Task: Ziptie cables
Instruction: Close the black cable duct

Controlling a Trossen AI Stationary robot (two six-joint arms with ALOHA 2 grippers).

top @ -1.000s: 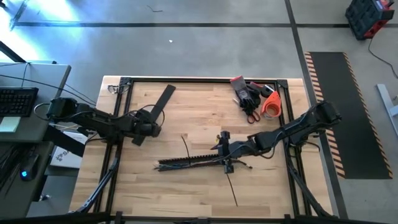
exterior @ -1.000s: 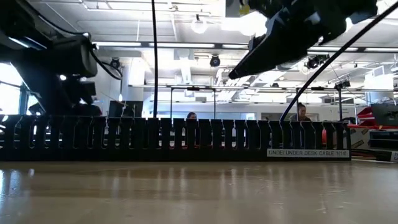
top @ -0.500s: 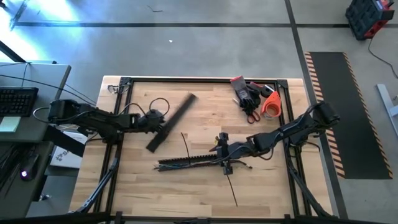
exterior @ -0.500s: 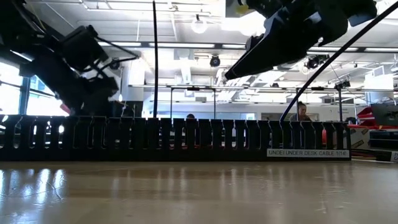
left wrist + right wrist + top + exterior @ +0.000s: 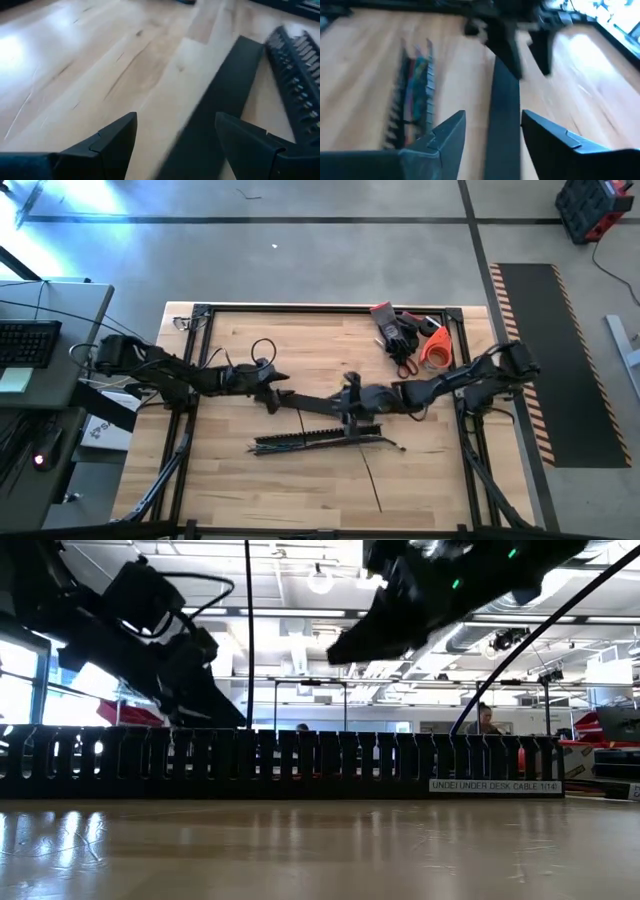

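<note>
The cables (image 5: 417, 75), thin coloured wires, lie inside the slotted black rail (image 5: 315, 440) at mid table. A thin zip tie (image 5: 248, 640) stands upright from the rail. A flat black strip (image 5: 315, 402) runs left to right just beyond the rail. My left gripper (image 5: 272, 392) is open above the strip's left end. My right gripper (image 5: 348, 395) is open, and its fingers stand on either side of the strip's right end (image 5: 502, 100). Whether they touch it I cannot tell. My left gripper does not hold the flat strip by its left end (image 5: 200, 145), which passes beneath one of the two wide-set fingers. The fingers slant down from the table's left and point along the strip. The strip lies below them, on the table.
Gloves, scissors and an orange tape roll (image 5: 412, 340) lie at the far right corner. Another zip tie (image 5: 372, 480) lies on the wood near the front. A black frame (image 5: 200, 310) rims the table. People sit in the room beyond.
My left gripper has gone toward the table's middle and turned. It has swung the strip from pointing at the far edge to lying left to right. My right gripper has left the rail and gone toward the far edge and the left, to the strip's right end.
</note>
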